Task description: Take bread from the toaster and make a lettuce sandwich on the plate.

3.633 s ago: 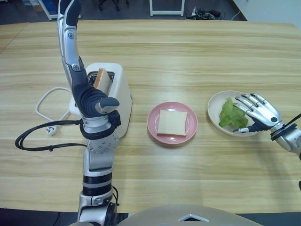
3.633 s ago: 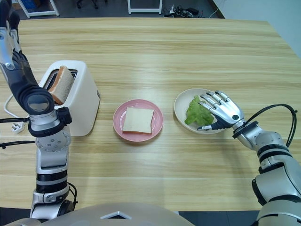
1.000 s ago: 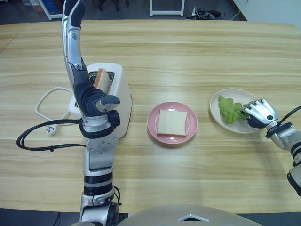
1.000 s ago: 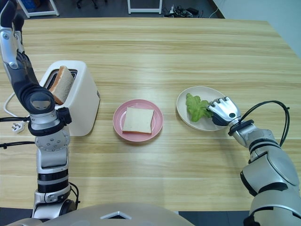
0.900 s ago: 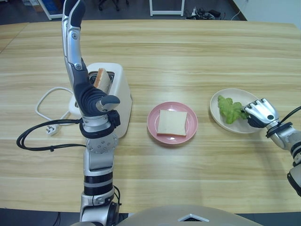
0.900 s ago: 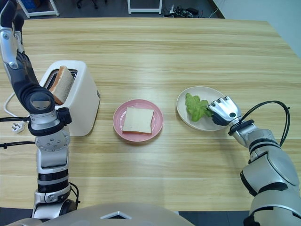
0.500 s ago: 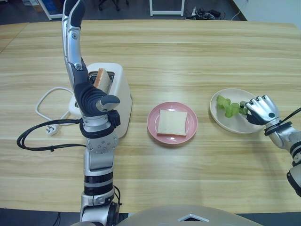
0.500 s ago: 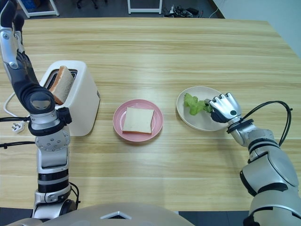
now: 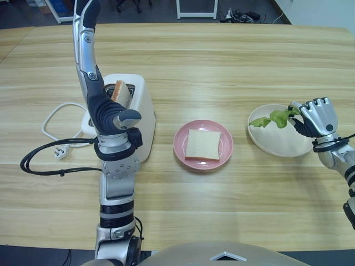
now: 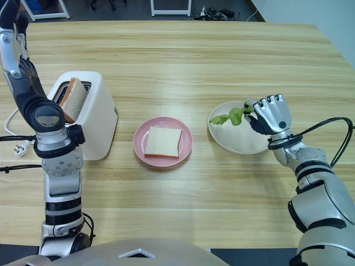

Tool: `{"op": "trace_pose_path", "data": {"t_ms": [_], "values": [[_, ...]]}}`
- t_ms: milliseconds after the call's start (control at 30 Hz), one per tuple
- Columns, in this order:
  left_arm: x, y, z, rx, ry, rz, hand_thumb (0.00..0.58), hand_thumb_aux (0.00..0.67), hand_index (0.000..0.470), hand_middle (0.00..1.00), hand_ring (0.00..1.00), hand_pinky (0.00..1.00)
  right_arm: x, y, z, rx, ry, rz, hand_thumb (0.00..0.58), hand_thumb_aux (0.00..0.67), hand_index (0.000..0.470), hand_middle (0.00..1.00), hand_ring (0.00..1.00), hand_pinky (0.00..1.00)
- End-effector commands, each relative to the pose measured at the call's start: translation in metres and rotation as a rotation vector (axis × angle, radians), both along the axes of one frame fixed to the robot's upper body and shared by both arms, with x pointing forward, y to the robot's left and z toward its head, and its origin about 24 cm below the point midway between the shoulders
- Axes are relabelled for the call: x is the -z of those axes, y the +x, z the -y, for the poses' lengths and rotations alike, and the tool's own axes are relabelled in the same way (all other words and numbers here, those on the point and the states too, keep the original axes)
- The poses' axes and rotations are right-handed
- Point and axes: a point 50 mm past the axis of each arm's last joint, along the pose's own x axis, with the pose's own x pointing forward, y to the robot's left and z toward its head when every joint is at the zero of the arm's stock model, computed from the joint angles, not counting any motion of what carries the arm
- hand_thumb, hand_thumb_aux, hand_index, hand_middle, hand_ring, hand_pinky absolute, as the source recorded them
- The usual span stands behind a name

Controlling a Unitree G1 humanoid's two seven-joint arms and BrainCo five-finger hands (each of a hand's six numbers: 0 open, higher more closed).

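Note:
A white toaster (image 9: 136, 105) stands at the left with one slice of bread (image 9: 119, 91) sticking out of its slot. In the middle, a pink plate (image 9: 224, 156) carries one slice of white bread (image 9: 202, 143). My right hand (image 9: 315, 116) is shut on a green lettuce leaf (image 9: 274, 118), holding it lifted above the beige bowl (image 9: 277, 144) at the right. The leaf trails out to the left of the hand. My left arm (image 9: 91, 83) rises upright in front of the toaster, its upper end running past the top edge of the view.
A white power cord and plug (image 9: 55, 151) lie on the wooden table left of the toaster, with a black cable (image 9: 39, 163) looping beside them. Chair and table legs stand on the floor beyond the table's far edge.
My right hand has risen out of the beige bowl with the lettuce leaf, which now hangs above the bowl. The left arm has stayed in place.

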Motion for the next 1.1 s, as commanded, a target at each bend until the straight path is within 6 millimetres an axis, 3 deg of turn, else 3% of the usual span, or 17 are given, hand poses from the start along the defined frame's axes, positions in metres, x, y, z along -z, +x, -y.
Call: {"op": "trace_pose_path", "data": {"t_ms": [33,400,533,933,1100], "values": [[0.000,0.002,0.001,0.010,0.003,-0.002,0.000,0.000,0.000,0.00,0.00,0.00,-0.009,0.002,-0.010,-0.066,-0.011,0.056,0.580,0.670,0.470,1.00,1.00,1.00],[0.000,0.006,0.005,0.023,0.001,-0.002,0.000,0.000,0.000,0.00,0.00,0.00,-0.036,0.028,-0.082,-0.252,0.098,0.171,0.580,0.670,0.470,1.00,1.00,1.00],[0.000,0.006,0.005,0.025,0.000,-0.001,0.000,0.000,0.000,0.00,0.00,0.00,-0.038,0.035,-0.105,-0.292,0.124,0.160,0.580,0.670,0.470,1.00,1.00,1.00],[0.002,0.007,0.006,0.027,-0.006,-0.009,0.000,0.000,0.000,0.00,0.00,0.00,-0.012,0.040,-0.184,-0.443,0.184,-0.002,0.580,0.670,0.470,1.00,1.00,1.00],[0.003,0.006,0.007,0.028,-0.009,-0.011,0.000,0.000,0.000,0.00,0.00,0.00,0.017,0.035,-0.189,-0.420,0.167,-0.155,0.580,0.670,0.470,1.00,1.00,1.00]]}}
